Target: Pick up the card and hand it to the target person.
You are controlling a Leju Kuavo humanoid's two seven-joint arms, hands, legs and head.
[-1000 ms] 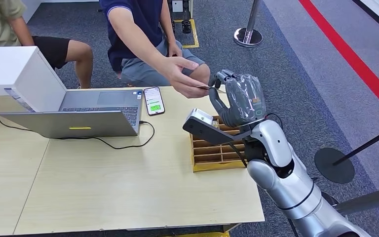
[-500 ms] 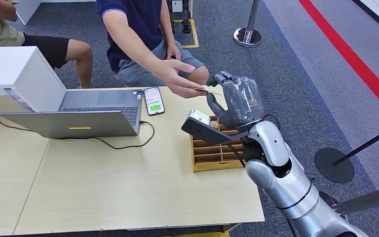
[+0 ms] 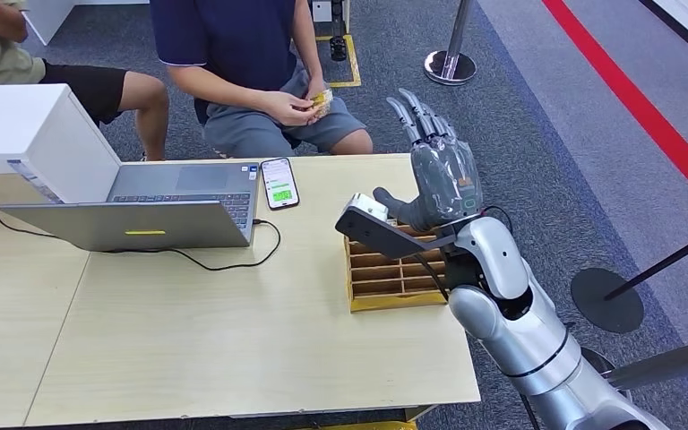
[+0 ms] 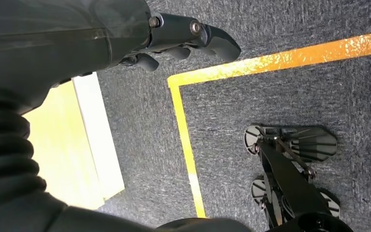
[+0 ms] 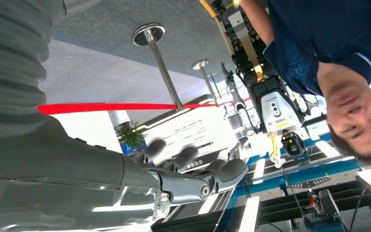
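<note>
Yellow card (image 3: 321, 98) sits in the person's hands (image 3: 297, 107) at their lap, so I judge the handover done | right robot hand (image 3: 437, 170) raised above the tray (image 3: 394, 279) on the counter (image 3: 215, 340), fingers spread, empty | left robot hand (image 4: 125, 29) hangs over floor, fingers extended, holding nothing.

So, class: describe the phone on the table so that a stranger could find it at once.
Start at the pale wooden table and find the open grey laptop at its far side. Just to the laptop's right lies the phone, flat, screen lit with a green patch; it is the table's one small dark-framed slab.
</note>
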